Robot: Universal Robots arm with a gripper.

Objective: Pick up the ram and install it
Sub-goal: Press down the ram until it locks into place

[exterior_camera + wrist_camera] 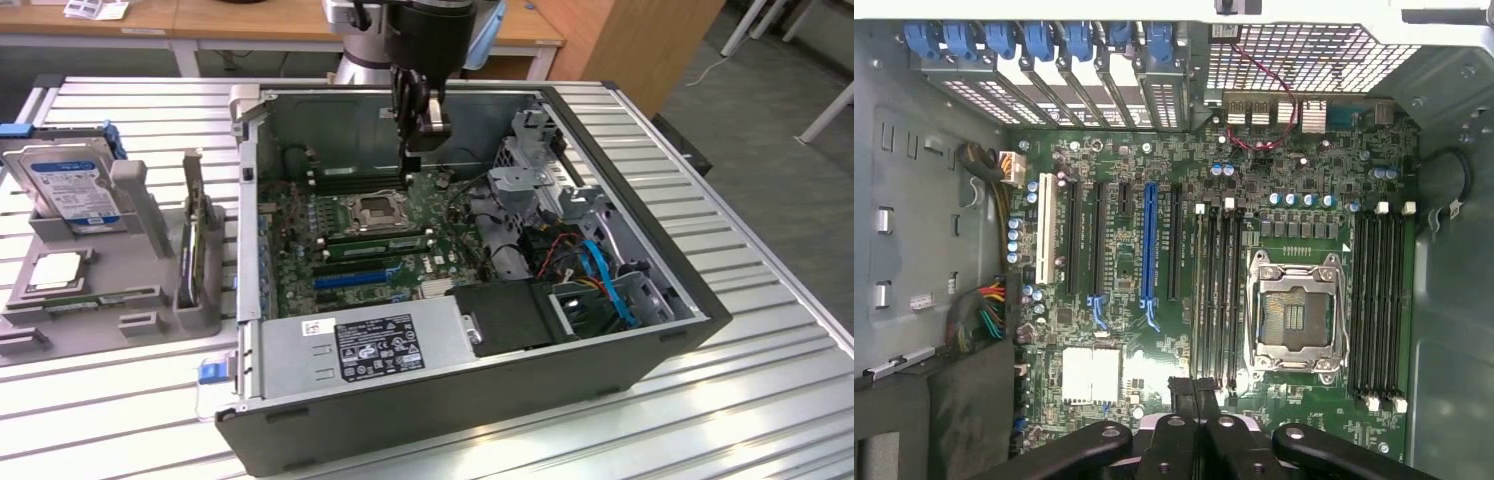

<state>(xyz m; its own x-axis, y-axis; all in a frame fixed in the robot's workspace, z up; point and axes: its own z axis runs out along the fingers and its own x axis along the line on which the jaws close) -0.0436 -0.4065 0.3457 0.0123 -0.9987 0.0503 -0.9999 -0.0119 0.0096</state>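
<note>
the ram (380, 240), a long thin green stick, stands on edge in a black motherboard slot just at 6 o'clock of the cpu socket (375, 208) in the exterior view, the gripper (424, 145) (1194, 388) above it pinched closed, empty.

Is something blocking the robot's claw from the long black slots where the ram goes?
Nothing visible is. The gripper, shut, hangs inside the open case, right over the uncovered black slots beside the processor socket.
</note>
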